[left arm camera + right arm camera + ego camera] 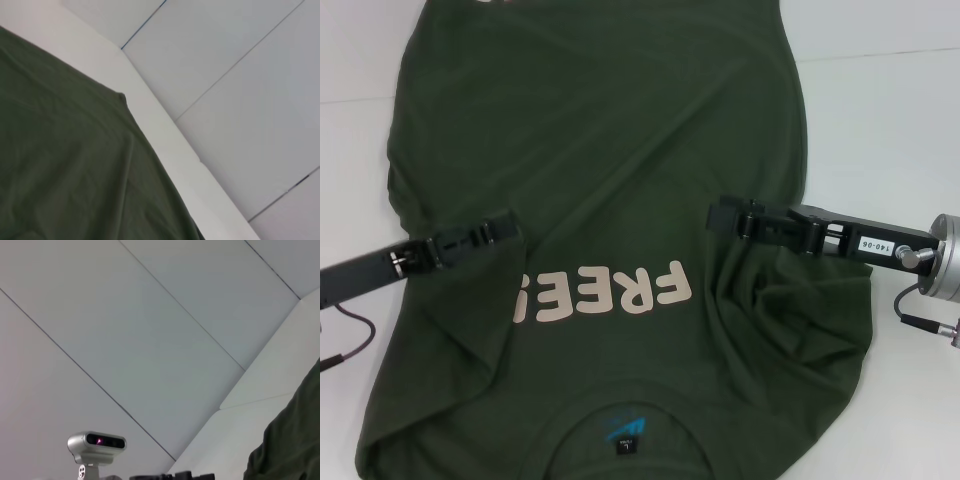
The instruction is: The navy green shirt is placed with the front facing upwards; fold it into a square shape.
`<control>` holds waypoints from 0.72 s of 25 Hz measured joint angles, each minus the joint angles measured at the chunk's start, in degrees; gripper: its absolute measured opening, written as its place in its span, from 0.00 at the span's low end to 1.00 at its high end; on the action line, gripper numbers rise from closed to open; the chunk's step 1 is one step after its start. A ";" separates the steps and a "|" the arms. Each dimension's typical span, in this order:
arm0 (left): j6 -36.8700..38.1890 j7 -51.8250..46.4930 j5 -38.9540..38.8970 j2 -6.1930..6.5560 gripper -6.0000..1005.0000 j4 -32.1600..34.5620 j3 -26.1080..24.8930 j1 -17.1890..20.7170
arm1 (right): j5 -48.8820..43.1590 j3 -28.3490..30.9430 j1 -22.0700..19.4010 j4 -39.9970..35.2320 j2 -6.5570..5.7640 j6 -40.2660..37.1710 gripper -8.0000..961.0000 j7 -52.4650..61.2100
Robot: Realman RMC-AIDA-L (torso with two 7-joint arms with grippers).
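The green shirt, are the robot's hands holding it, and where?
It cannot be told. The left gripper and right gripper lie over the navy green shirt, beside the lettering, with fingertips unclear.

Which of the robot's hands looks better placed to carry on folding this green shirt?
Roughly even, with a slight edge to the right hand: it sits over bunched, wrinkled fabric near that side of the navy green shirt, which looks easy to gather. The left hand lies over the shirt's other side, where the cloth is smoother.
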 joint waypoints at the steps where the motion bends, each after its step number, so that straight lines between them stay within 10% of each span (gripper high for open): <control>1: -0.10 0.03 -0.50 0.04 0.40 0.11 -0.09 0.08 | 0.00 0.00 0.00 0.00 0.00 0.00 0.95 -0.01; 11: -5.87 4.09 -2.07 0.66 0.85 0.91 -0.41 0.58 | 0.00 0.03 0.11 -0.03 -0.05 -0.12 0.95 0.34; 18: -7.91 7.94 -0.84 1.78 0.90 1.18 0.19 2.32 | 0.64 0.43 0.27 0.09 -0.26 -0.31 0.95 0.43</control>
